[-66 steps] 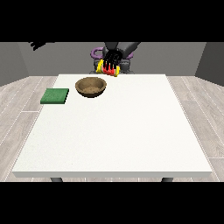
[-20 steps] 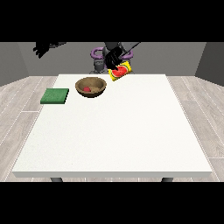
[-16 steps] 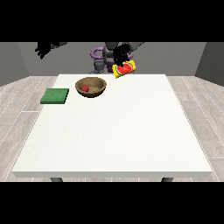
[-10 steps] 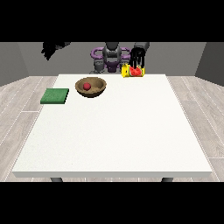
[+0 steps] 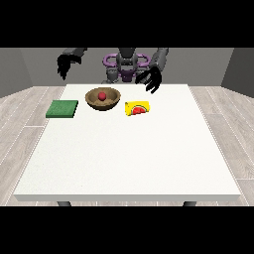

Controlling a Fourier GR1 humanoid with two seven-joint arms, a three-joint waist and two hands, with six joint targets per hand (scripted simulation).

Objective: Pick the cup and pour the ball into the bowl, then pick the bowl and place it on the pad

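A small red ball (image 5: 102,95) sits inside the round brown wooden bowl (image 5: 102,98), upper centre of the white table (image 5: 129,158). Just right of the bowl, the yellow cup with a watermelon print (image 5: 138,108) lies on its side, just released. The flat green square pad (image 5: 62,109) rests further left. The hand at the view's right (image 5: 151,79) hangs above the cup, fingers spread and empty. The hand at the view's left (image 5: 64,65) hovers at upper left, fingers drooping loosely.

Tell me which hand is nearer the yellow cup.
Left. The hand at the view's right hovers just behind the cup; the hand at the view's left hangs far off, beyond the bowl.
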